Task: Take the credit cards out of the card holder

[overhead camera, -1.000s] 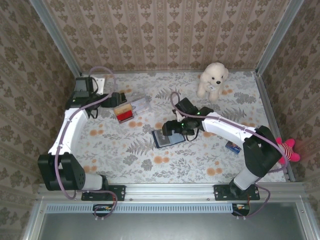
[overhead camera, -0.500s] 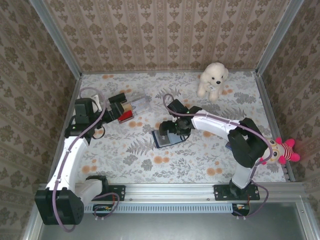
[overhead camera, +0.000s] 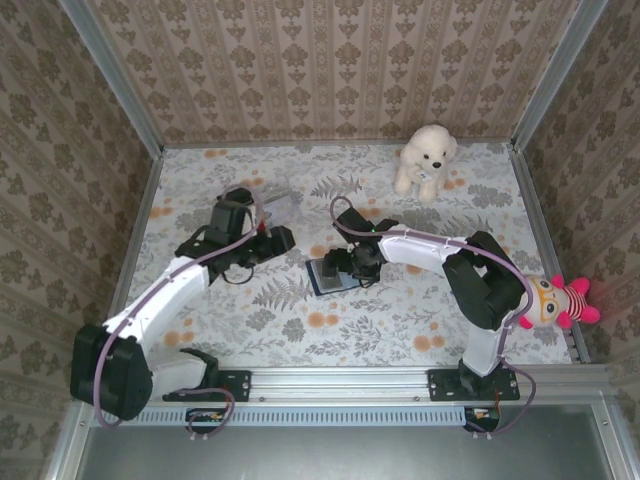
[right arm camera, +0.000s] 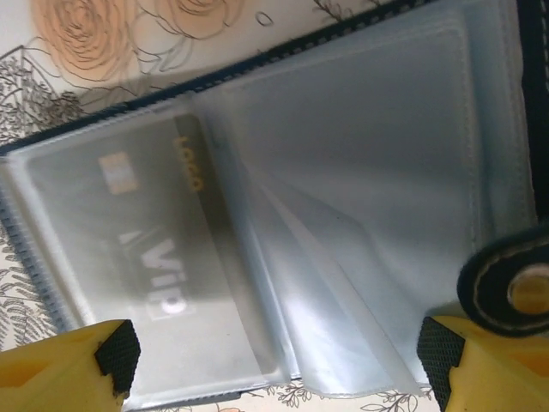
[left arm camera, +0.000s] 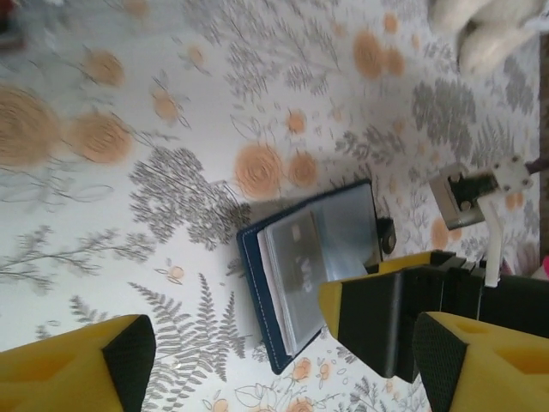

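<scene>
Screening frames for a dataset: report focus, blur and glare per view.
Top external: evenly lit, sharp, only faint shadows. Left wrist: the dark navy bifold card holder with clear sleeves is fairly sharp; orange flowers on the table at upper left are smeared. Right wrist: very close; glare whitens the sleeves, and the dark plastic card marked VIP looks hazy through them.

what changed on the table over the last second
The left gripper swung from the clear box rightward toward the card holder, open and empty. The right arm's elbow folded in, but the right gripper stayed open over the card holder, which lies where it was.
</scene>
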